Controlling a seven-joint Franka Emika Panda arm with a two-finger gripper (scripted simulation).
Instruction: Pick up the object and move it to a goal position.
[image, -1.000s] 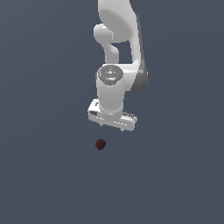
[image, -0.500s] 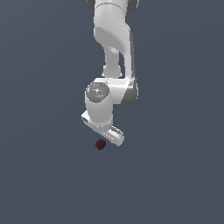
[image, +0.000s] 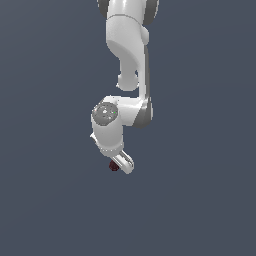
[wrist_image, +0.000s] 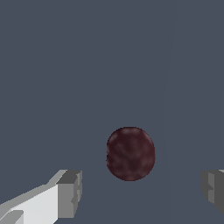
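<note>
The object (wrist_image: 130, 153) is a small dark maroon, roundish lump lying on the flat grey floor. In the exterior view the object (image: 113, 166) peeks out at the lower edge of the white hand, partly hidden by it. My gripper (image: 119, 167) hangs right over it, low down. In the wrist view my gripper (wrist_image: 140, 190) is open, with one fingertip (wrist_image: 70, 194) on each side of the lump and a gap between each and the lump. Nothing is held.
The white arm (image: 127, 60) reaches down from the top of the exterior view. The floor (image: 200, 200) is plain dark grey with no other objects in view.
The hand has come down and swung toward the exterior view's left, from above and beside the lump to right over it. The lump has not moved.
</note>
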